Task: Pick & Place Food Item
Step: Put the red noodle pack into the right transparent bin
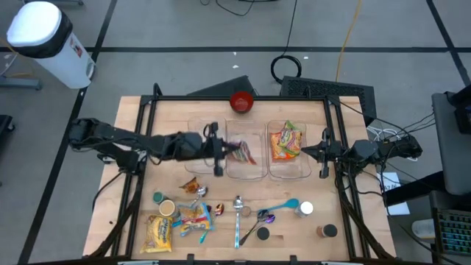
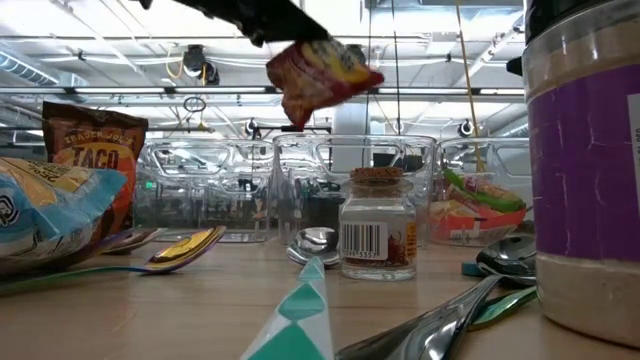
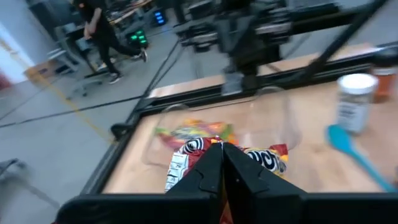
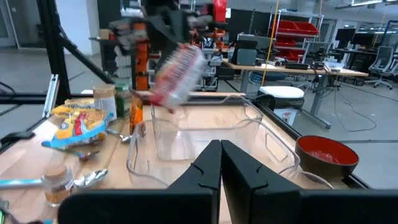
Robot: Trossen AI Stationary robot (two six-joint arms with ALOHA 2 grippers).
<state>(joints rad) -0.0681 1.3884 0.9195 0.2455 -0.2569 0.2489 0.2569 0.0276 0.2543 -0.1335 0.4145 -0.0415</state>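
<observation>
Snack packet [image 1: 243,152], red and yellow foil: hanging from the left gripper [image 1: 221,150], whose fingers are pinching shut on one edge, above the middle clear bin [image 1: 246,171]. Likely handling as light, crinkly and slippery, so a seam or corner is looking like the best hold. Its print is showing but not reading clearly. Right gripper [image 1: 321,154], fingers closed on nothing, is waiting beside the neighbouring bin. On the desk, a brown pouch [image 2: 95,150] is reading "TACO".

L gripper [image 1: 225,150] holds snack bag [image 1: 243,152] over middle clear bin [image 1: 246,173]; R gripper [image 1: 309,152] idle.
</observation>
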